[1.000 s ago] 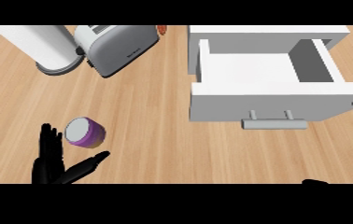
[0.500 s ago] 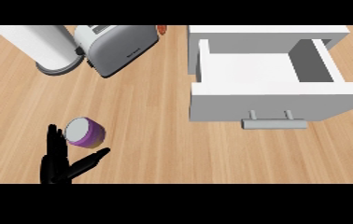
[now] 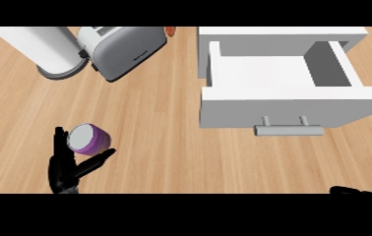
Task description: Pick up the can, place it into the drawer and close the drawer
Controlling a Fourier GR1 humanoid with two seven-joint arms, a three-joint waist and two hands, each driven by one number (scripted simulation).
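Left hand: my left hand (image 3: pixel 69 168) sits at the lower left of the frame, fingers straight and spread, thumb angled out to the right. It brackets the can but is not closed round it.
Can: the purple can (image 3: pixel 88 138) stands upright on the counter (image 3: pixel 160 132) at lower left, between the fingers and the thumb, just beside both. I can't be sure whether they touch it.
Grasp: I'd settle the palm against the can's side and curl fingers and thumb evenly so it doesn't tip or skid away.
Drawer: the white drawer (image 3: pixel 280 80) stands open at upper right, handle (image 3: pixel 288 129) facing me, well apart from the can.
Right hand: only a dark sliver of my right hand (image 3: pixel 349 191) shows at the lower right edge. I cannot tell its state.
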